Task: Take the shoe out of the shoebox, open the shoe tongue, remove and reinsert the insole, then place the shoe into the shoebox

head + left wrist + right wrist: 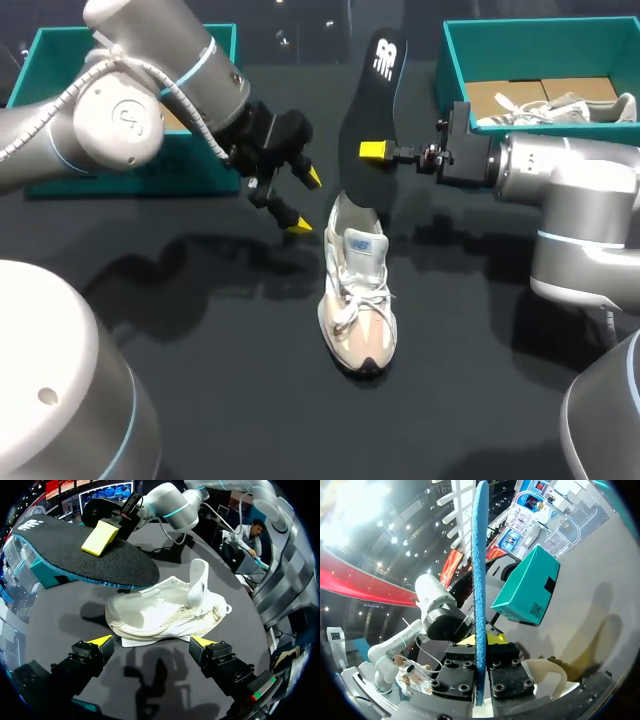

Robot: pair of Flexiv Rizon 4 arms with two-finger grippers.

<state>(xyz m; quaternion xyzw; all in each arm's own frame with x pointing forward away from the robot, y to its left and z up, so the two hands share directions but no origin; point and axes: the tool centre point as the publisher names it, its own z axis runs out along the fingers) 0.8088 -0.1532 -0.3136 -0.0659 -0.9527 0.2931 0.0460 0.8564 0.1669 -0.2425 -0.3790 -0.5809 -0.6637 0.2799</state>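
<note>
Far left on the dark table (215, 400) sits a teal box (190, 178), with the left arm (120, 110) coming in right in front of it. The left gripper (305, 202) hangs just beside the shoe (357, 300), on its left and a bit behind the heel. Its fingers are spread wide with nothing between them. In the left wrist view the two yellow tips sit apart, just short of the shoe's side.

The shoe is a pale sneaker standing on its sole mid-table, toe pointing back toward the robot. Its tongue (199, 582) is pulled up and standing upright.

Above the heel end is the black insole (372, 120), held up at a slant, closer to flat, blue on its underside. Its lower end is right over the shoe's opening. Can't tell if it actually touches the shoe.

The right gripper (374, 150) is clamped on the insole around its middle. One yellow pad is flat on the black face, and the right wrist view shows the insole edge-on, squeezed between both fingers.

Far right, behind the right arm (560, 190), is the open shoebox (447, 60), with a second shoe (555, 108) lying inside it.
</note>
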